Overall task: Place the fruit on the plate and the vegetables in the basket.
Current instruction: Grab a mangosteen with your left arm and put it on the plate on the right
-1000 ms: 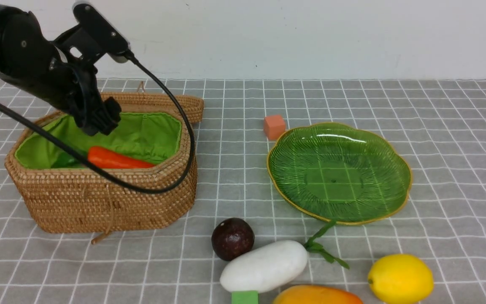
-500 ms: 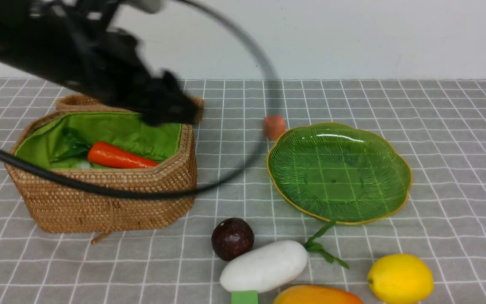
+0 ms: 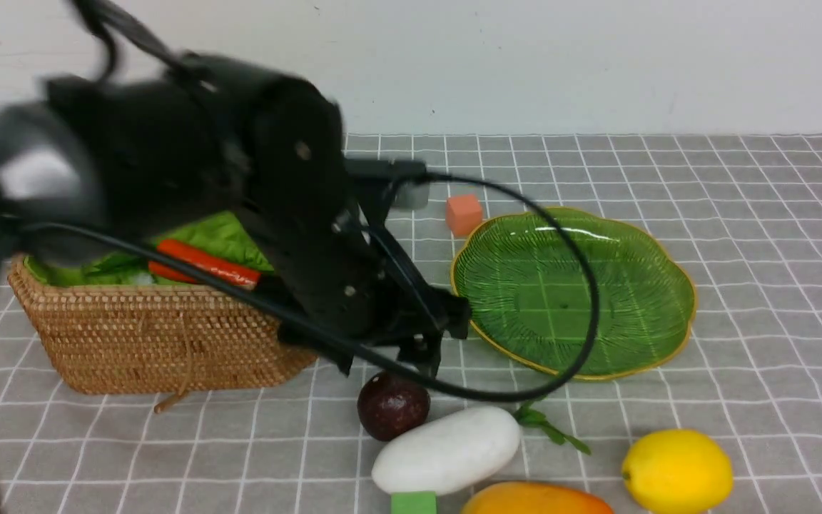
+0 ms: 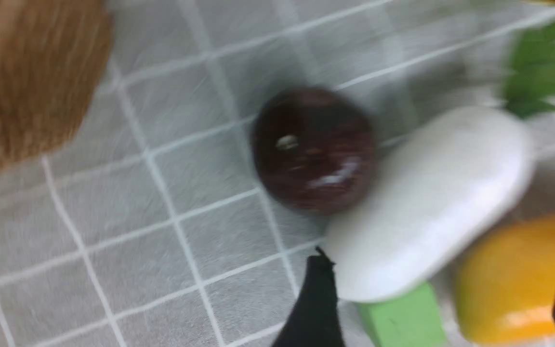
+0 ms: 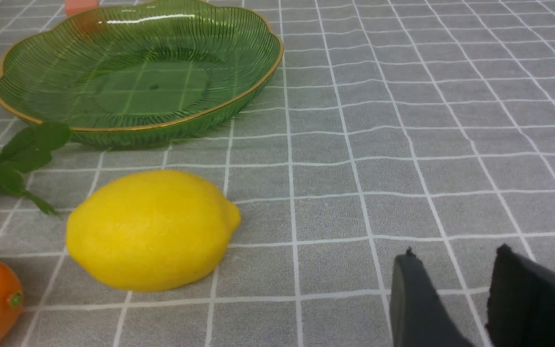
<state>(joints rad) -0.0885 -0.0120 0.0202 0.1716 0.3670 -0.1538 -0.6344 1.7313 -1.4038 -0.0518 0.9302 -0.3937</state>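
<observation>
Left gripper (image 4: 443, 262), jaws apart and empty, is held above the dark maroon toy ball (image 4: 313, 149) beside the fat white radish (image 4: 427, 207). Pick approach judged in hand; one item must be straddled, neighbour left undisturbed.

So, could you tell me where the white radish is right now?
In the front view, the white radish lies low and centre on the cloth, between the maroon ball and the mango.

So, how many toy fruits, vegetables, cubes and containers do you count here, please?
Fruits: 3 (dark maroon ball, orange-yellow mango, yellow lemon)
Vegetables: 2 (orange carrot, white radish)
Cubes: 2 (orange cube, green cube)
Containers: 2 (wicker basket, green glass plate)
Total: 9
</observation>
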